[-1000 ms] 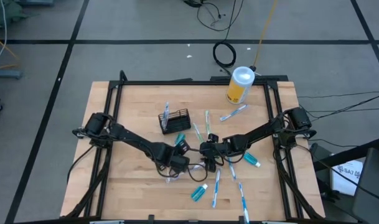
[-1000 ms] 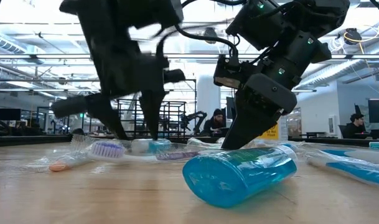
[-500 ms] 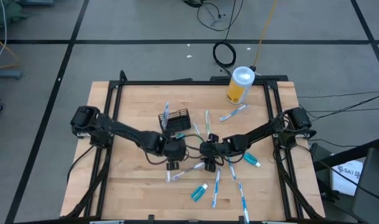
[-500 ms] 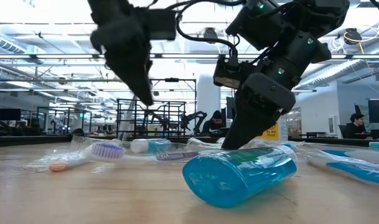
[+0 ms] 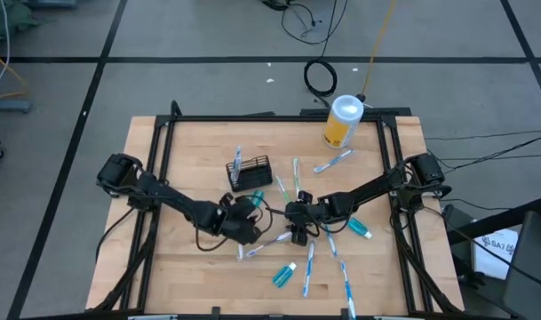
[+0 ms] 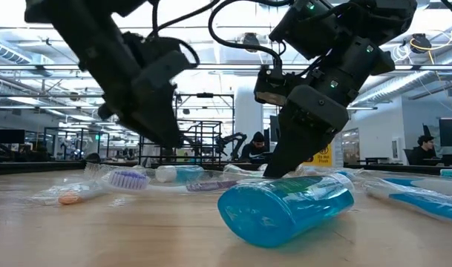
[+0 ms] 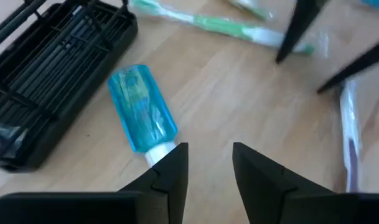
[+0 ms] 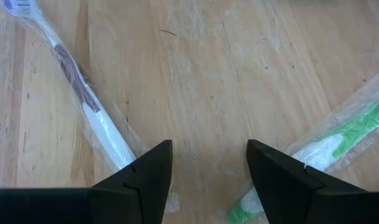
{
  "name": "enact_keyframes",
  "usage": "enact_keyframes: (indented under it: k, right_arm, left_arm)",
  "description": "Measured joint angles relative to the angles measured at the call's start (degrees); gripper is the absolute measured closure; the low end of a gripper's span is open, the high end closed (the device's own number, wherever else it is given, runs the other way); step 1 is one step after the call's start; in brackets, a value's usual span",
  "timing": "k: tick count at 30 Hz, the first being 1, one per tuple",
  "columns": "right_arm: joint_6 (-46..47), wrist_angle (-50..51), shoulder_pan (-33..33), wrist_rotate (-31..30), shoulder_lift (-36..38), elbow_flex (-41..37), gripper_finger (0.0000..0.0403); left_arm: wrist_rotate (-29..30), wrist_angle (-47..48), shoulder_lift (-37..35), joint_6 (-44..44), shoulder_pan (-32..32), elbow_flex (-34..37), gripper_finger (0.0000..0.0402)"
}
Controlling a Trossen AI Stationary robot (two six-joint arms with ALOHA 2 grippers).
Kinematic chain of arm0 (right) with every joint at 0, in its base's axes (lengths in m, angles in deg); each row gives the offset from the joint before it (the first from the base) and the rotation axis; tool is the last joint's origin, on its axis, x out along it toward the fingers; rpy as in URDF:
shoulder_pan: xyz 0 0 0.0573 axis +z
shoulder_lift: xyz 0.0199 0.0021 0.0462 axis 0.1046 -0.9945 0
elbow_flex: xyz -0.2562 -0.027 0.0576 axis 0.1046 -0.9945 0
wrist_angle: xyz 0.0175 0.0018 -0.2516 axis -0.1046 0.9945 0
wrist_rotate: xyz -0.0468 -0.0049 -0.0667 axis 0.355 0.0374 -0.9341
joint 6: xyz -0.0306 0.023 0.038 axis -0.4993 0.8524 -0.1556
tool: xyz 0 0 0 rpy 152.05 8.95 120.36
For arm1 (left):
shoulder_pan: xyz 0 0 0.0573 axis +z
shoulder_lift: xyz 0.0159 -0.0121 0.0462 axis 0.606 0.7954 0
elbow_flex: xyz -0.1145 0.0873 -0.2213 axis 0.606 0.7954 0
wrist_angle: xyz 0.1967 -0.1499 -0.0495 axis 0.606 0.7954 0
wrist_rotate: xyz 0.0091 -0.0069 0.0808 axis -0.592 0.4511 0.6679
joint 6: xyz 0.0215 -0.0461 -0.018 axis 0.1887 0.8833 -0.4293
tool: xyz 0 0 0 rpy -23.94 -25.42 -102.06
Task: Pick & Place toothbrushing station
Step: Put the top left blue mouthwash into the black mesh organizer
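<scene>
The black wire-mesh caddy lies at the table's middle, with a wrapped toothbrush at its left end. It also shows in the left wrist view. My left gripper hovers open and empty just near of the caddy, over a teal bottle that lies flat on the wood. My right gripper is open, low at the table. Its fingers stand over bare wood between a purple-marked wrapped toothbrush and a green one.
A yellow canister with a white lid stands at the far right. Several wrapped toothbrushes and teal bottles lie scattered on the near right half. One bottle lies close to the low camera.
My left gripper has risen from the table, where its fingers stood at a wrapped toothbrush, and has turned nearly on the spot, tipping as it went. The toothbrush stays on the wood. My right gripper has kept still.
</scene>
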Motion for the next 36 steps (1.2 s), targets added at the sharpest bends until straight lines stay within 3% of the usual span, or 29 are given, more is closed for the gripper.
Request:
enact_keyframes:
  k: [9, 13, 29, 36]
  right_arm:
    - [-0.1, -2.0, 0.0, 0.2, 0.0, 0.0, 0.0204]
    - [-0.3, -2.2, 0.0, 0.2, 0.0, 0.0, 0.0204]
    - [-0.3, -2.3, 0.0, 0.1, 0.0, 0.0, 0.0204]
    - [-0.3, -2.7, 0.0, 0.1, 0.0, -0.1, 0.0204]
  left_arm:
    - [1.4, 0.0, 0.1, 3.0, 0.4, 2.2, 0.0237]
    - [4.0, 0.0, 0.2, 4.7, 0.5, 3.4, 0.024]
    - [2.5, -3.3, 0.2, 6.6, 1.7, 4.2, 0.0259]
    - [1.5, -5.1, 4.7, 7.5, 1.7, 4.2, 0.0259]
